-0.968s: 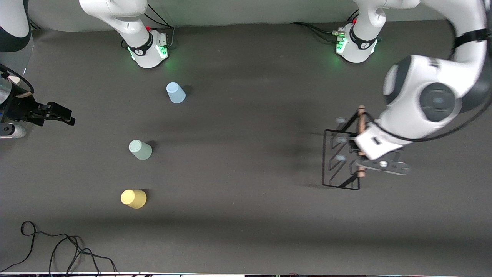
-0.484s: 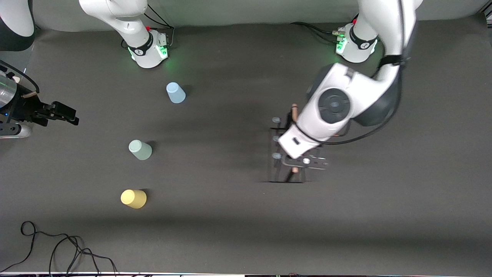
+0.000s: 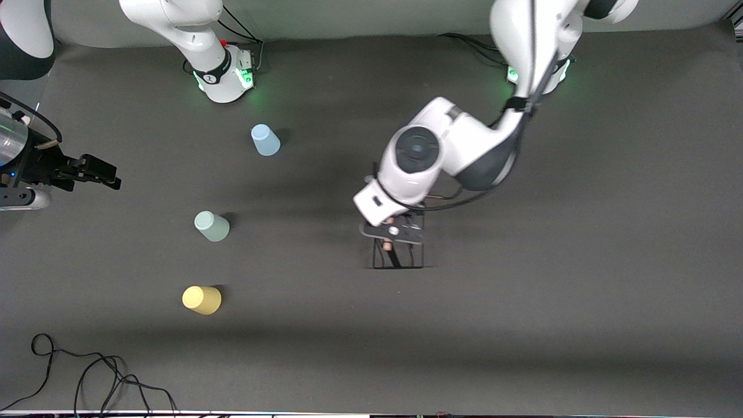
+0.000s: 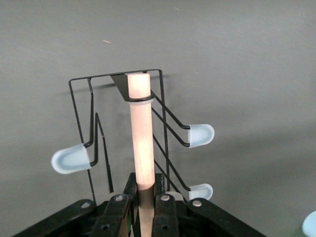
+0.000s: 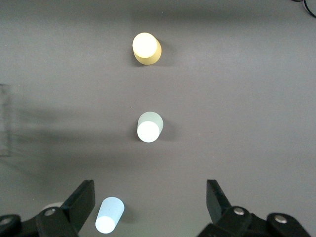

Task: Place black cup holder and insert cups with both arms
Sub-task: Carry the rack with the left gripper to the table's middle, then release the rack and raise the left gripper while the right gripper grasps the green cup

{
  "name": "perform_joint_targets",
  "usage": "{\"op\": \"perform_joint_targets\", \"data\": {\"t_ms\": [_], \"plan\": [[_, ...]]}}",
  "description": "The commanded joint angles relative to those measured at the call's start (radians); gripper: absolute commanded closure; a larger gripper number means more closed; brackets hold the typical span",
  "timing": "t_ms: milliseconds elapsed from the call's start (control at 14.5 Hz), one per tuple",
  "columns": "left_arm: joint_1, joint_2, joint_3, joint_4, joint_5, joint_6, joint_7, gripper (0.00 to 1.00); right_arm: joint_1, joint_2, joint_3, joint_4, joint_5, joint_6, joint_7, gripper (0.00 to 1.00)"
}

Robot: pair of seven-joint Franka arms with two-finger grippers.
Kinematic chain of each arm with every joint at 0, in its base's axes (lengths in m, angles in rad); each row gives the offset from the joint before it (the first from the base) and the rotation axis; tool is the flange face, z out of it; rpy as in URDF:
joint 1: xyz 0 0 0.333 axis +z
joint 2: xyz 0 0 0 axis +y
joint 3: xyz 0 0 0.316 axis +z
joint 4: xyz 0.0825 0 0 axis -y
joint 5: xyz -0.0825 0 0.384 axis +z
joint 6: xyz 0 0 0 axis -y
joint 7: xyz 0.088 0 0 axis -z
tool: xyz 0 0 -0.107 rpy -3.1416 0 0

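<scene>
The left pincer [image 4: 146,205] is clamped on the wooden handle of the black rack [image 3: 398,251], holding it over the middle of the desk [image 3: 522,325]; whether its base touches down, I cannot tell. The blue cup [image 3: 265,140], green cup [image 3: 212,226] and yellow cup [image 3: 201,299] stand untouched, well apart from the rack toward the right arm's end. The right pincer [image 5: 150,205] waits spread wide beside them. No cup is hung yet.

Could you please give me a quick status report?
Left end effector shut on black wire cup holder, mid-table. Right end effector open, waiting. Path clear.
</scene>
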Motion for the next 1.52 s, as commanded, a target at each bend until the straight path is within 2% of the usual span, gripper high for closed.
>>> {"op": "perform_joint_targets", "data": {"t_ms": [0, 346, 622, 691, 761, 1037, 1176, 1452], "plan": [[-0.069, 0.069, 0.020, 0.090, -0.014, 0.008, -0.066, 1.00, 0.010, 0.007, -0.003, -0.001, -0.009, 0.009, 0.006, 0.00], [-0.074, 0.076, 0.008, 0.090, -0.014, 0.015, -0.077, 1.00, 0.010, 0.009, -0.001, -0.001, -0.009, 0.007, 0.007, 0.00], [-0.068, 0.109, 0.009, 0.086, -0.014, 0.084, -0.072, 1.00, 0.010, 0.009, -0.001, -0.001, -0.009, 0.007, 0.006, 0.00], [-0.068, 0.110, 0.009, 0.083, -0.009, 0.091, -0.058, 0.38, 0.010, 0.009, -0.001, -0.001, -0.008, 0.007, 0.006, 0.00], [-0.071, 0.110, 0.009, 0.083, -0.005, 0.104, -0.057, 0.01, 0.010, 0.009, -0.001, -0.001, -0.008, 0.009, 0.006, 0.00], [-0.067, 0.093, 0.008, 0.092, -0.011, 0.069, -0.063, 0.00, 0.011, 0.007, -0.001, -0.004, -0.008, 0.010, 0.007, 0.00], [-0.042, 0.057, 0.011, 0.101, -0.009, -0.019, -0.060, 0.00, 0.045, -0.012, -0.003, -0.034, -0.009, 0.016, 0.012, 0.00], [0.061, -0.093, 0.015, 0.107, 0.000, -0.267, 0.092, 0.00, 0.074, -0.163, -0.004, -0.252, -0.009, 0.127, 0.023, 0.00]]}}
